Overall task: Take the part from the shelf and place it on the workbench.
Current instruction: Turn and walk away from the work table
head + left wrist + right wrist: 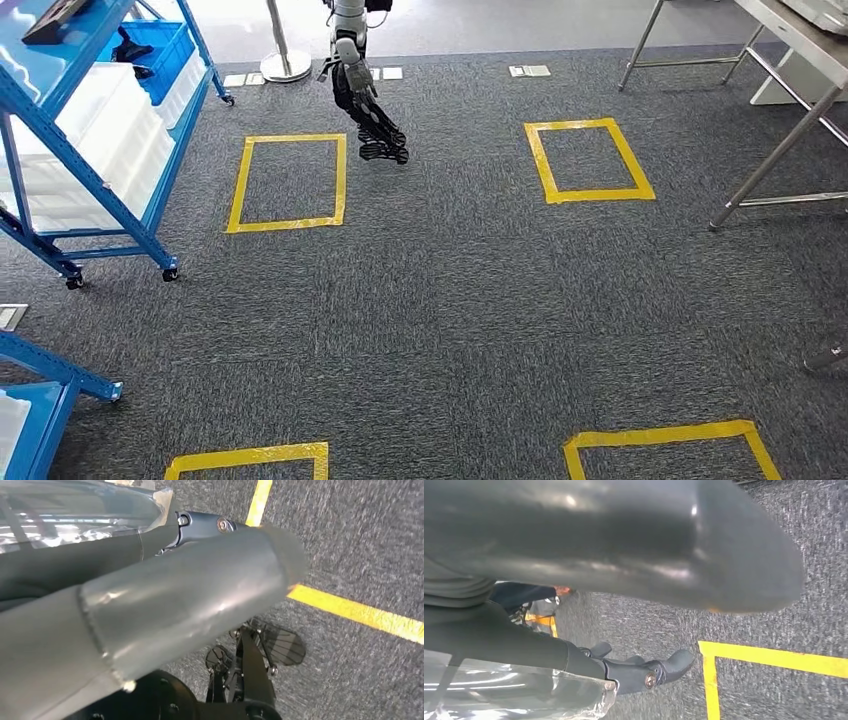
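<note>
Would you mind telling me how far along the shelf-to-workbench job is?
Nothing looks done yet. A dark part lies in a blue bin on the shelf. The left hand and right hand hang over carpet, seemingly empty. Left: approach, grasp, carry to the workbench.

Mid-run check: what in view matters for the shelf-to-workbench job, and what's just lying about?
For the job:
blue shelf
dark item in the shelf's blue bin, possibly the part
steel workbench

Lying about:
yellow tape squares on the carpet
white bins on the shelf
round post base
</note>
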Robot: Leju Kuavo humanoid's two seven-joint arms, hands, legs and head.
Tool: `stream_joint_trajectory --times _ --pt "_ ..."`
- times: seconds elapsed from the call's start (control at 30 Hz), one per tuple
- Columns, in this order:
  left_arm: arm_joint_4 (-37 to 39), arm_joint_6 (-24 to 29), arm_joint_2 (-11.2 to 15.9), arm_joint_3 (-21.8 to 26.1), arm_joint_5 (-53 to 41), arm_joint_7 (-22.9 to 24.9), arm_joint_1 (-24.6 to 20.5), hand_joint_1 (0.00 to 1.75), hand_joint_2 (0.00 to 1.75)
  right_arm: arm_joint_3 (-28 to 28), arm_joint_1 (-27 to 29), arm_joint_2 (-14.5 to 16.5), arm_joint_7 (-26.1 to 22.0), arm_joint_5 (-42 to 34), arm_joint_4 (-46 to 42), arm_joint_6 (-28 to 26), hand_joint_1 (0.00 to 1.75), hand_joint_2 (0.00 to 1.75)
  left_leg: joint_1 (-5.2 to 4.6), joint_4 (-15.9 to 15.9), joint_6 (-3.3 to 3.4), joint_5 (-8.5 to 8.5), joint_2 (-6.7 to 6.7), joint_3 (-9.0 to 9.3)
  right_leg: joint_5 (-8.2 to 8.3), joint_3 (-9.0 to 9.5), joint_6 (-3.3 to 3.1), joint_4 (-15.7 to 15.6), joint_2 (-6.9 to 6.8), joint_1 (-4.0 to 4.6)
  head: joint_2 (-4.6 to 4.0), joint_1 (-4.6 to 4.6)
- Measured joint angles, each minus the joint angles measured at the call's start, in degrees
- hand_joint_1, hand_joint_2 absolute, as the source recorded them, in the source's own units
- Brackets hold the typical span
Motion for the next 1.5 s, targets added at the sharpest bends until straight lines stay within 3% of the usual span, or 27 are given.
stream_joint_trajectory --times 0.03,0.1,0.17,0.23,0.27,0.37,0.47,0.53,0.57,0.6,0.67,0.7,0.73,0.8,0.83,0.87,0.93,1.0,1.07,1.1,1.17,1.23,1.3,1.33,1.37,1.43,1.5 --pt "0.0 0.0 0.0 0.0 0.0 0.0 0.0 0.0 0.0 0.0 -0.1 0.0 0.0 0.1 0.0 0.0 0.0 0.0 0.03 -0.3 0.38 0.23 -0.57 0.04 -0.12 0.06 0.29 0.1 -0.29 0.06 0.0 0.04" --pt "0.0 0.1 -0.1 0.0 -0.1 0.0 0.0 0.0 0.0 0.1 -0.2 0.0 0.1 0.4 0.0 0.1 0.0 0.0 0.17 -1.0 1.22 0.82 -1.69 0.18 -1.39 -0.81 0.72 2.1 1.56 -0.11 0.0 0.11" --pt "0.0 0.1 -0.1 0.0 -0.2 0.0 -0.1 0.0 0.0 0.2 -0.1 0.0 0.1 0.5 0.0 0.1 0.0 0.0 0.3 -1.3 1.78 1.23 -2.91 0.11 -4.48 -3.92 0.6 8.6 4.75 -0.54 0.0 0.38" --pt "0.0 0.1 -0.1 0.0 -0.4 0.0 -0.3 0.0 0.0 0.2 0.2 0.0 0.3 0.6 0.0 0.2 0.0 0.0 0.3 -1.3 1.94 1.36 -4.44 -0.07 -6.83 -7.43 0.74 15.6 5.93 -0.82 0.0 0.56" --pt "0.0 0.1 -0.1 0.0 -0.4 0.0 -0.2 0.0 0.0 0.2 0.3 0.0 0.4 0.6 0.0 0.2 0.0 0.0 0.29 -1.3 1.93 1.4 -5.23 -0.09 -6.78 -8.03 1.14 16.7 6.08 -0.98 0.0 0.58" --pt "0.0 0.2 -0.1 0.0 -0.4 0.0 -0.2 0.0 0.0 0.3 0.4 -0.1 0.6 0.6 0.0 0.3 0.0 0.0 0.33 -1.2 1.86 1.44 -6.34 -0.06 -5.37 -7.4 2.03 15.2 6.14 -1.29 0.0 0.62" --pt "0.0 0.2 -0.1 0.0 -0.4 0.0 -0.2 0.0 0.0 0.3 0.4 -0.1 0.7 0.6 0.0 0.3 0.0 0.0 0.33 -1.2 1.85 1.44 -6.4 -0.05 -5.22 -7.26 2.09 14.9 6.15 -1.32 0.0 0.63" --pt "0.0 0.3 -0.2 -0.1 -0.5 0.0 -0.1 0.0 0.0 0.3 0.3 -0.1 0.7 0.7 0.0 0.3 0.0 0.0 0.4 -1.1 1.69 1.47 -7.03 -0.05 -3.27 -5.16 2.76 10.4 6.59 -1.66 0.0 0.64" --pt "0.0 0.5 -0.2 -0.1 -0.5 0.0 -0.1 0.0 0.0 0.3 0.3 -0.1 0.7 0.7 0.0 0.4 0.0 0.0 0.35 -0.9 1.4 1.41 -7.58 -0.15 -1.97 -3.67 3.04 6.9 7.56 -1.84 0.0 0.68" --pt "0.0 0.6 -0.2 -0.1 -0.6 0.0 -0.1 0.0 0.0 0.3 0.2 0.0 0.7 0.7 0.0 0.6 0.0 0.0 0.42 -0.7 0.78 1.49 -8.49 -0.37 -0.61 -2.09 2.84 3.4 8.05 -1.9 0.0 0.67" --pt "0.1 0.4 -0.1 -0.2 -0.8 0.0 0.0 0.0 0.0 0.3 0.1 0.0 0.8 0.8 0.0 1.0 0.0 0.0 0.54 3.2 -0.53 -0.99 -6.78 -2.5 0.56 -0.82 1.0 0.4 7.62 -1.84 0.0 0.31" --pt "0.1 0.2 -0.1 -0.2 -0.9 0.0 0.1 0.0 0.0 0.3 0.2 0.0 0.8 0.8 0.0 1.1 0.0 0.0 0.72 6.9 -1.04 -3.04 -5.52 -4.35 0.72 -0.68 0.06 0.3 6.33 -1.7 0.0 0.09" --pt "0.1 0.1 -0.1 -0.2 -1.0 0.0 0.1 0.0 0.0 0.3 0.3 -0.1 0.8 0.8 0.0 1.2 0.0 0.0 0.77 11.6 -1.25 -5.45 -3.86 -6.5 0.78 -0.68 -0.42 0.3 5.34 -1.65 0.0 -0.09" --pt "0.1 -0.1 -0.1 -0.3 -1.1 0.0 0.1 0.0 0.0 0.3 0.4 -0.1 0.8 0.8 0.0 1.4 0.0 0.0 0.87 16.8 -1.44 -7.01 -3.4 -8.96 0.65 -0.71 -0.58 0.3 3.88 -1.4 0.0 -0.11" --pt "0.1 -0.1 -0.1 -0.3 -1.2 0.0 0.2 0.0 0.0 0.3 0.3 -0.1 0.8 0.9 0.0 1.5 0.0 0.0 0.9 16.1 -1.47 -6.09 -3.17 -8.54 0.6 -0.66 -0.63 0.3 3.25 -1.36 0.0 -0.14" --pt "0.1 -0.2 -0.1 -0.3 -1.2 0.0 0.3 0.0 0.0 0.3 0.3 -0.1 0.8 1.0 0.0 1.7 0.0 0.0 0.94 13.1 -1.44 -4.4 -2.77 -6.99 0.52 -0.58 -0.62 0.3 2.7 -1.36 0.0 -0.15" --pt "0.1 -0.3 -0.1 -0.4 -1.4 0.0 0.2 0.0 0.0 0.3 0.3 0.0 0.8 1.3 0.0 2.1 0.0 0.0 0.9 5.0 -1.25 -1.12 -0.53 -2.54 0.2 -0.41 -0.3 0.3 1.74 -1.06 0.0 -0.24" --pt "0.1 -0.4 -0.1 -0.6 -1.5 0.1 0.0 0.0 0.0 0.3 0.3 0.0 0.8 1.5 0.0 2.3 0.0 0.0 0.67 0.8 -0.82 -0.14 0.77 -0.37 -0.18 -0.3 0.27 0.3 0.91 -0.52 0.0 -0.02" --pt "0.1 -0.4 -0.1 -0.6 -1.6 0.1 0.0 0.0 0.0 0.3 0.1 0.0 0.8 1.6 0.0 2.3 0.0 0.0 0.3 0.4 -0.21 -0.14 -0.26 -0.43 -0.34 0.1 0.83 0.2 0.02 -0.25 0.0 0.24" --pt "0.1 -0.4 -0.1 -0.6 -1.6 0.1 0.0 0.0 0.0 0.3 0.0 0.0 0.8 1.6 0.0 2.3 0.0 0.0 0.25 0.2 0.2 0.07 -0.79 -0.36 -0.57 0.16 1.11 0.5 0.34 -0.34 0.0 0.26" --pt "0.1 -0.4 -0.1 -0.7 -1.6 0.1 0.0 0.0 0.0 0.3 0.0 0.1 0.8 1.6 0.0 2.3 0.0 0.0 0.41 -0.3 1.1 0.59 -1.88 -0.18 -2.36 -1.06 1.3 3.5 2.84 -0.61 0.0 0.39" --pt "0.1 -0.4 -0.1 -0.7 -1.7 0.2 -0.2 0.0 0.0 0.3 0.2 0.2 0.8 1.6 0.0 2.3 0.0 0.0 0.51 -0.5 1.61 0.81 -3.18 -0.28 -5.77 -4.85 1.07 11.2 5.47 -0.88 0.0 0.61" --pt "0.1 -0.4 0.0 -0.7 -1.7 0.2 -0.2 0.0 0.0 0.3 0.4 0.2 0.9 1.6 0.0 2.3 0.0 0.0 0.46 -0.4 1.72 0.85 -4.76 -0.37 -7.55 -8.03 1.38 17.4 6.06 -0.94 0.0 0.68" --pt "0.1 -0.4 0.0 -0.7 -1.7 0.2 -0.2 0.0 0.0 0.3 0.5 0.2 0.9 1.6 0.0 2.3 0.0 0.0 0.46 -0.4 1.72 0.88 -5.53 -0.34 -6.94 -8.11 1.83 17.2 6.15 -0.98 0.0 0.7" --pt "0.1 -0.4 -0.1 -0.7 -1.7 0.2 -0.1 0.0 0.0 0.3 0.5 0.2 0.9 1.6 0.0 2.3 0.0 0.0 0.48 -0.4 1.67 0.9 -6.26 -0.27 -5.48 -7.07 2.36 14.7 6.3 -1.07 0.0 0.72" --pt "0.1 -0.2 -0.1 -0.8 -1.7 0.3 -0.1 0.0 0.0 0.3 0.5 0.2 1.0 1.6 0.0 2.3 0.0 0.0 0.46 -0.2 1.36 0.91 -7.61 -0.16 -1.79 -3.5 3.21 6.4 7.82 -1.46 0.0 0.77" --pt "0.1 0.0 -0.1 -0.8 -1.8 0.3 -0.1 0.0 0.0 0.3 0.4 0.3 1.1 1.6 0.0 2.3 0.0 0.0 0.3 -0.2 0.72 0.94 -8.65 -0.27 0.21 -1.63 2.82 1.4 9.03 -1.53 0.0 0.81"
